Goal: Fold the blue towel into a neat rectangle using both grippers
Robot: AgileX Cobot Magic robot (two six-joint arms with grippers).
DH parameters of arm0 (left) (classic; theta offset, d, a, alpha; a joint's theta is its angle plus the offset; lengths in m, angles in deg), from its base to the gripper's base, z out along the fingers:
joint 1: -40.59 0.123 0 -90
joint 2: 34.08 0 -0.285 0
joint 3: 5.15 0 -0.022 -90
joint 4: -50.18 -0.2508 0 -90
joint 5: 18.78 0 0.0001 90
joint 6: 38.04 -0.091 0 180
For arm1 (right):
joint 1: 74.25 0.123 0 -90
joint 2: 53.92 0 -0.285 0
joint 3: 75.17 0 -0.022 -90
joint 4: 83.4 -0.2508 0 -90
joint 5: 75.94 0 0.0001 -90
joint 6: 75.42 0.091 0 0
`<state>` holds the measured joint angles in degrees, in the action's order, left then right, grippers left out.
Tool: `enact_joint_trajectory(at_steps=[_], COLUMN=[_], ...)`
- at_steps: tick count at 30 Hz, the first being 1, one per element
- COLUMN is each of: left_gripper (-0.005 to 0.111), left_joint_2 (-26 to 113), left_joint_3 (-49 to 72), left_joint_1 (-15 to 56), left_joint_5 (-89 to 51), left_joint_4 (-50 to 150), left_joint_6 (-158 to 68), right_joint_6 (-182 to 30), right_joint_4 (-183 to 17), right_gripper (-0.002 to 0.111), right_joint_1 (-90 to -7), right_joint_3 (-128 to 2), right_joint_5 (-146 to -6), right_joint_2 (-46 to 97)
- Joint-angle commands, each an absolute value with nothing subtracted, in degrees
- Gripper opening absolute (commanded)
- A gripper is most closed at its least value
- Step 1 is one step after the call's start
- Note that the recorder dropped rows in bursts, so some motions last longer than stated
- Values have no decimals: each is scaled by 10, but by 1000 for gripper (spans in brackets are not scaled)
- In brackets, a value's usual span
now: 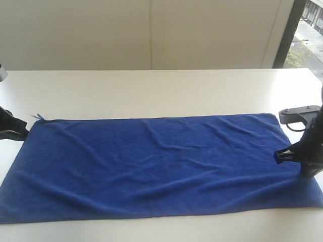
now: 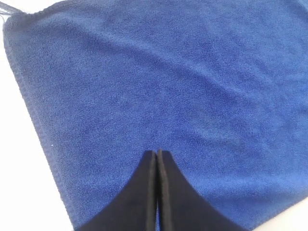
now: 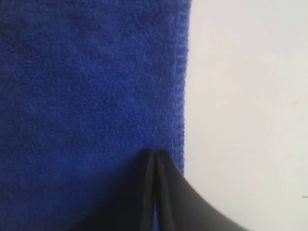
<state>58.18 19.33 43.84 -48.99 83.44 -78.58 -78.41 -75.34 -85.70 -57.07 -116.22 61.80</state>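
The blue towel (image 1: 156, 164) lies spread flat on the white table (image 1: 151, 91), long side across the exterior view, with shallow wrinkles. My left gripper (image 1: 21, 134) sits at the towel's far left corner. In the left wrist view its black jaws (image 2: 157, 152) are pressed together over the cloth (image 2: 168, 82), holding nothing. My right gripper (image 1: 278, 155) is at the towel's right edge. In the right wrist view its jaws (image 3: 155, 152) are shut too, just inside the hemmed edge (image 3: 182, 86), low over the cloth.
Bare white table (image 3: 245, 96) runs beyond the towel's right edge and behind it. A pale wall (image 1: 151, 30) stands at the back, with a window strip (image 1: 309, 30) at the far right. A loose thread (image 1: 37, 117) sticks out at the towel's far left corner.
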Motion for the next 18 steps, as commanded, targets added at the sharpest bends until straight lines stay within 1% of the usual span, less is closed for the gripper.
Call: enact_joint_trajectory(at_steps=[1,13,18], left_gripper=[0,0,0], left_joint_2=[577,577,577], left_joint_3=[196,196,196], left_joint_1=[437,437,437], left_joint_5=[-496,-489,-489], left_joint_4=[844,847,856], left_joint_6=[-782,-782,-782], right_joint_6=[-778,-750,-754], right_joint_4=[-732,-705,-730], right_gripper=[0,0,0], right_joint_1=[-882,-903,-897], right_joint_3=[-565,-565,-565], right_joint_5=[-1156,-1157,-1144], right_joint_2=[627,627,589])
